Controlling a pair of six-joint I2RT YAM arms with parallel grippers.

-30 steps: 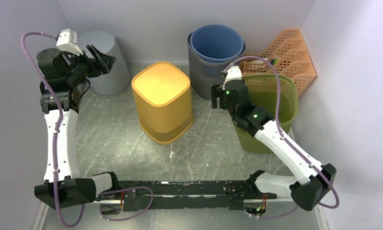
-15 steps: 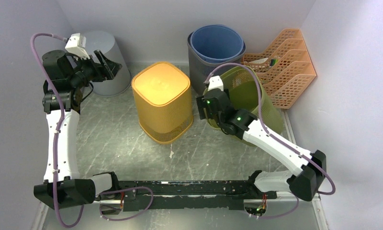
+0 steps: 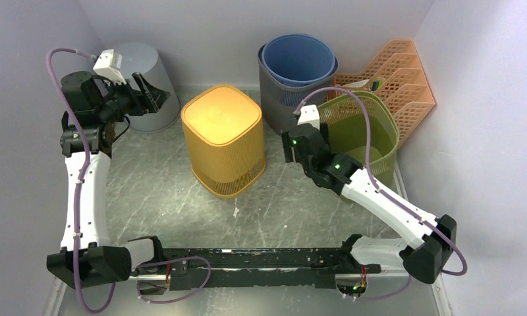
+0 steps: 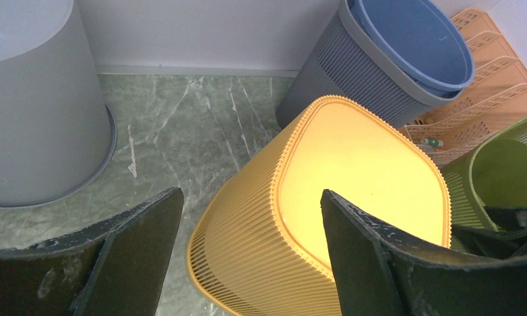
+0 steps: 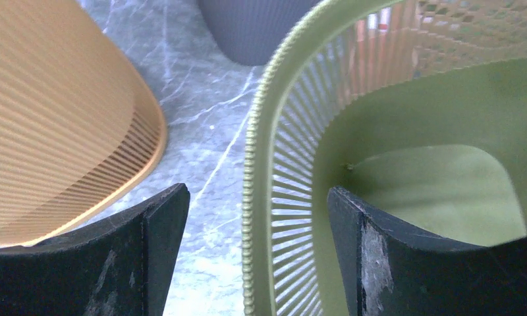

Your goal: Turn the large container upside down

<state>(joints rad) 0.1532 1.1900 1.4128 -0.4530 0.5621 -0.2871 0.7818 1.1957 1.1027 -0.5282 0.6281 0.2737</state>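
I see the green basket (image 3: 373, 135) on the right side of the worktop (image 3: 155, 191), with its mouth up, near the upside-down yellow basket (image 3: 222, 138). My right end effector (image 5: 255, 192) is spread, with the green rim between its fingers, one inside and one outside. I cannot tell if they touch it. My left end effector (image 4: 251, 194) is also spread and holds nothing, raised beside the grey bin (image 3: 159, 115) at the far left.

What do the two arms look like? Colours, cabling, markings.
Left arm and right arm: white links, black joints, a purple cable looped along each. Left pincer and right pincer: flat black fingers, scuffed. Green lights on the right arm.
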